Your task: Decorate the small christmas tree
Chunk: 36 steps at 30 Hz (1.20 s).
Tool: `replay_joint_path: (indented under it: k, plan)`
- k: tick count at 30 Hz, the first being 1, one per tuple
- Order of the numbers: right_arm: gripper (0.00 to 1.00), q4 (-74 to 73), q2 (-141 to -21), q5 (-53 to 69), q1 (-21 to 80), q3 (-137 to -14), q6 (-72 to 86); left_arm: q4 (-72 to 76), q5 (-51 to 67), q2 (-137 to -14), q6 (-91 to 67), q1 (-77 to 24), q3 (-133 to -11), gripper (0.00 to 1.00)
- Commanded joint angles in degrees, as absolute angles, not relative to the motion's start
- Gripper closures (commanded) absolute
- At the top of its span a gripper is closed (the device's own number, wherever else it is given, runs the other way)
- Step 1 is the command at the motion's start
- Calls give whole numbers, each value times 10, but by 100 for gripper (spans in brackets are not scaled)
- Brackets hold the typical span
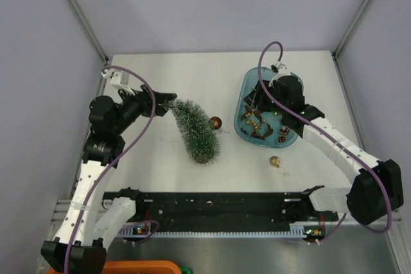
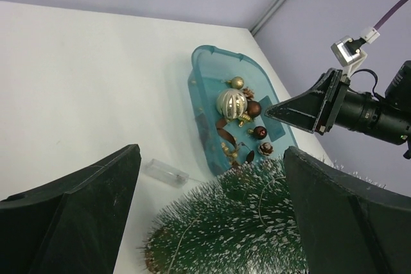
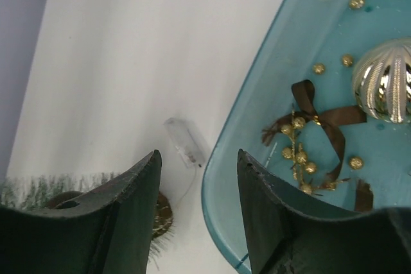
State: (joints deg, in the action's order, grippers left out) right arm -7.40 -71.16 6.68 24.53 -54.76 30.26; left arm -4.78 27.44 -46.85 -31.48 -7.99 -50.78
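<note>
The small christmas tree (image 1: 196, 129) sits on the white worktop (image 1: 192, 75) a little left of its middle. Its frosted tip is toward the far left corner. Whether it stands upright, leans or lies flat cannot be told.

The left tool (image 1: 170, 102) is at the tree's tip with its two dark fingers (image 2: 83, 210) spread wide. In the left wrist view the bristles fill the gap between them, and a thin wire runs across the branches.

A translucent blue tray (image 2: 198, 88) lies toward the far right corner. It holds a large ribbed gold ball (image 2: 231, 102), a brown ribbon (image 3: 327, 120), sprigs of small gold beads and several darker baubles.

The right tool (image 3: 199, 157) hangs over the tray's left rim. Its fingers are apart and grip nothing.

A small clear plastic case (image 3: 183, 140) lies on the worktop between tree and tray. A dark reddish bauble (image 1: 215, 122) rests just beside the tree's right flank. A gold bauble (image 1: 275, 160) lies alone, apart from the tray on its near-edge side.
</note>
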Motion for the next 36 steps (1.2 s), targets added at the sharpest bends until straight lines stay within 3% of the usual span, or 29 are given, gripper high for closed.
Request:
replay_joint_path:
  k: [1,9,16,23,26,33,36]
  plan:
    - [49,-96,-743,19,236,-570,268,-100,227,-440,-285,-74,-510,1]
    - [48,-118,-845,-63,229,-566,238,-165,153,-417,-251,-74,-515,1]
    - [45,-121,-906,-97,227,-564,223,-191,147,-413,-229,-74,-526,1]
    - [47,-120,-958,-112,227,-561,208,-218,126,-409,-220,-74,-537,1]
    - [53,-120,-980,-113,226,-567,207,-233,103,-400,-219,-74,-540,1]
    - [86,-119,-962,-120,222,-569,208,-250,64,-390,-205,-74,-549,1]
    - [90,-120,-929,-127,222,-564,214,-255,59,-387,-203,-74,-552,1]
